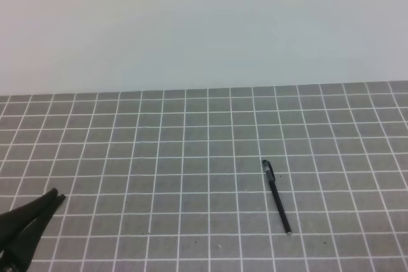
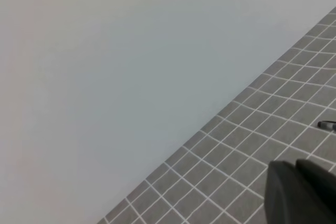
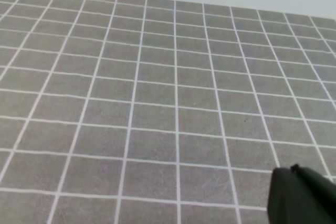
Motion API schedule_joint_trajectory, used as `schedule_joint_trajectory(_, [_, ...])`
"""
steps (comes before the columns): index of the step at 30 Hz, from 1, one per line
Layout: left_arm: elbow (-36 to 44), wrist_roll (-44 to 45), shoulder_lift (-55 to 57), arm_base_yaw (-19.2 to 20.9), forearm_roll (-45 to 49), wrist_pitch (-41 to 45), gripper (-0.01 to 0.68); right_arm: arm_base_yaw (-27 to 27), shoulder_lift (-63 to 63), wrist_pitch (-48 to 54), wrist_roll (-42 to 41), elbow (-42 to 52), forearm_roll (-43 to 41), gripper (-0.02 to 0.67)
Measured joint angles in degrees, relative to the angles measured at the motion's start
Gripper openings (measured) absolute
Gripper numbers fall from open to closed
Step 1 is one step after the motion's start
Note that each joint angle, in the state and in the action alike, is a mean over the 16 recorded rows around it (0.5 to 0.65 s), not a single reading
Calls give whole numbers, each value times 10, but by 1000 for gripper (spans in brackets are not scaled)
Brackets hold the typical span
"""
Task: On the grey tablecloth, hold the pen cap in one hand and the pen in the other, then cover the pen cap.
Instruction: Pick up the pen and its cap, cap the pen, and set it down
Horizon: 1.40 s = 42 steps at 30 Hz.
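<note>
Cloth covered the whole work surface: the grey tablecloth [image 1: 191, 157], gridded with thin white lines, ran back to a plain pale wall [image 1: 204, 23]. One left gripper [image 1: 57, 197] sat near-left, fingers pressed together, holding nothing. One pen [image 1: 276, 197] lay right of centre, seemingly capped. The right gripper [image 3: 302, 192] was likewise closed and empty.

Matt grey tablecloth [image 1: 191, 157]; seemingly plastic pen [image 1: 278, 200]

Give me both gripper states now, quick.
Left gripper: closed, holding nothing.
Right gripper: closed, holding nothing.
</note>
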Motion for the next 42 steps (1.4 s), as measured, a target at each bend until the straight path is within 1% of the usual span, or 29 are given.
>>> schedule_joint_trajectory(26, [0, 0, -1, 0, 0, 3, 1, 0, 0, 1, -1, 0, 3, 0])
schedule_joint_trajectory(32, [0, 0, -24, 4, 0, 3, 1, 0, 0, 1, -1, 0, 3, 0])
schedule_joint_trajectory(37, [0, -1, -67, 20, 0, 5, 1, 0, 0, 1, -1, 0, 3, 0])
schedule_joint_trajectory(42, [1, -16, -125, 60, 0, 6, 1, 0, 0, 1, -1, 0, 3, 0])
